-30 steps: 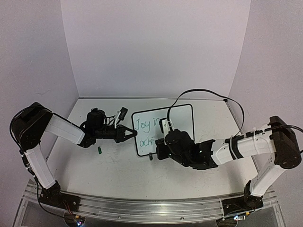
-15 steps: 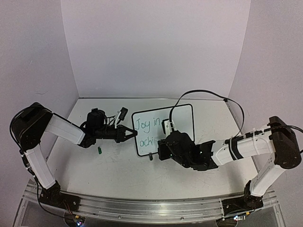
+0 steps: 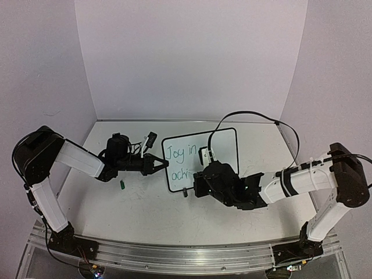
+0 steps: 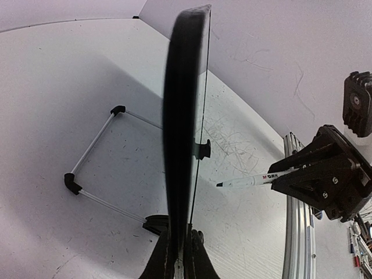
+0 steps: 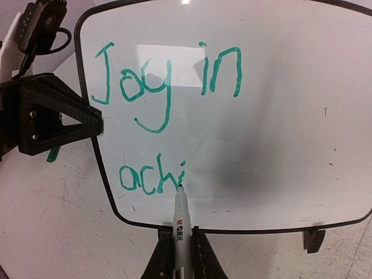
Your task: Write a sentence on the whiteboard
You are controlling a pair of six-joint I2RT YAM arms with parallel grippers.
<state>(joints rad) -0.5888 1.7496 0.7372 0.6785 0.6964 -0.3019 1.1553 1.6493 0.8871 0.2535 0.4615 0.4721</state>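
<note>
The whiteboard (image 3: 218,148) stands tilted mid-table; it fills the right wrist view (image 5: 279,116) and shows edge-on in the left wrist view (image 4: 185,104). Green letters (image 5: 165,87) read "Joy in" with "achi" below. My left gripper (image 3: 163,164) is shut on the board's left edge (image 4: 179,256). My right gripper (image 3: 196,185) is shut on a white marker (image 5: 180,224), whose tip touches the board at the foot of the "i". The marker also shows in the left wrist view (image 4: 253,181).
A small green marker cap (image 3: 122,185) lies on the table left of the board. A black clip foot (image 5: 314,239) stands at the board's lower right. The wire stand (image 4: 93,157) shows behind the board. White walls enclose three sides.
My right gripper has shifted slightly with the marker as the "i" after "ach" was drawn. The left arm and the board have not moved.
</note>
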